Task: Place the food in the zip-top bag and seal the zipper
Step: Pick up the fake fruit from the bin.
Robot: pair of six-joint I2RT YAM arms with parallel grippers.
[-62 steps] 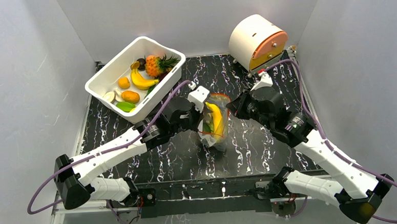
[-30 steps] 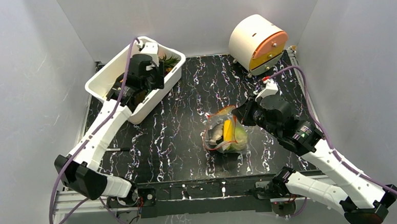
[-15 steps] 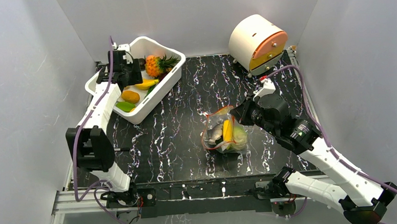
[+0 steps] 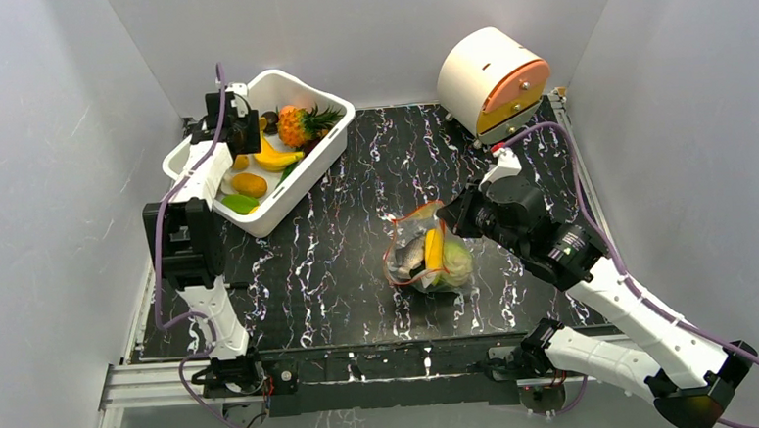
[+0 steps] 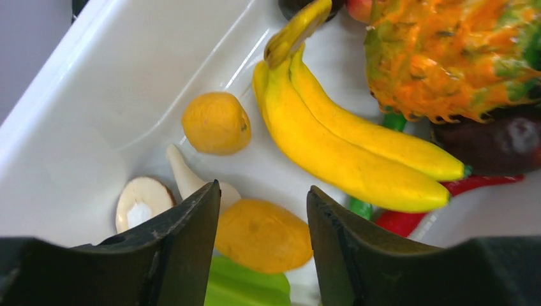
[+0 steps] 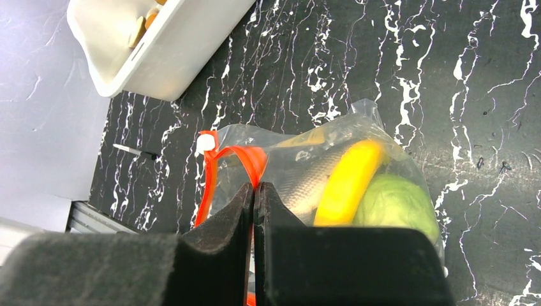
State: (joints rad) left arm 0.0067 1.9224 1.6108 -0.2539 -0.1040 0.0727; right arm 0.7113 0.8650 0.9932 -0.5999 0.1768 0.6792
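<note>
Left side: your left hand [image 5: 263, 194] hangs over the white tub [image 4: 291, 191] at the far left of the surface [image 4: 329, 266]. Its jaws stand part-way open with nothing between them, so it grips nothing. Seen through the gap, an orange piece [image 5: 263, 236] lies on the tub floor, touching a green piece [image 5: 245, 290] at the bottom edge of the wrist view. Also in the tub:
- a banana bunch [image 5: 344, 146]
- a small orange ball [image 5: 217, 122]
- a pineapple [image 5: 456, 57]
- a red chili [image 5: 415, 220]
- a dark purple piece [image 5: 494, 143]
- a pale, mushroom-like piece [image 5: 140, 205]

Right side: your right hand [image 6: 254, 191] is pinched tight on the zipper [image 6: 233, 154] at the bag's mouth. The bag [image 4: 427, 259] lies mid-surface, well apart from the tub. The red strip bows in a loop, so the mouth looks unsealed. Through the clear plastic you can see:
- a banana [image 6: 348, 182]
- a green round fruit [image 6: 395, 204], just beside the banana
- a silvery fish [image 6: 306, 185], between the banana and the zipper

A white drum [image 4: 491, 79] with an orange face sits at the far right corner.
</note>
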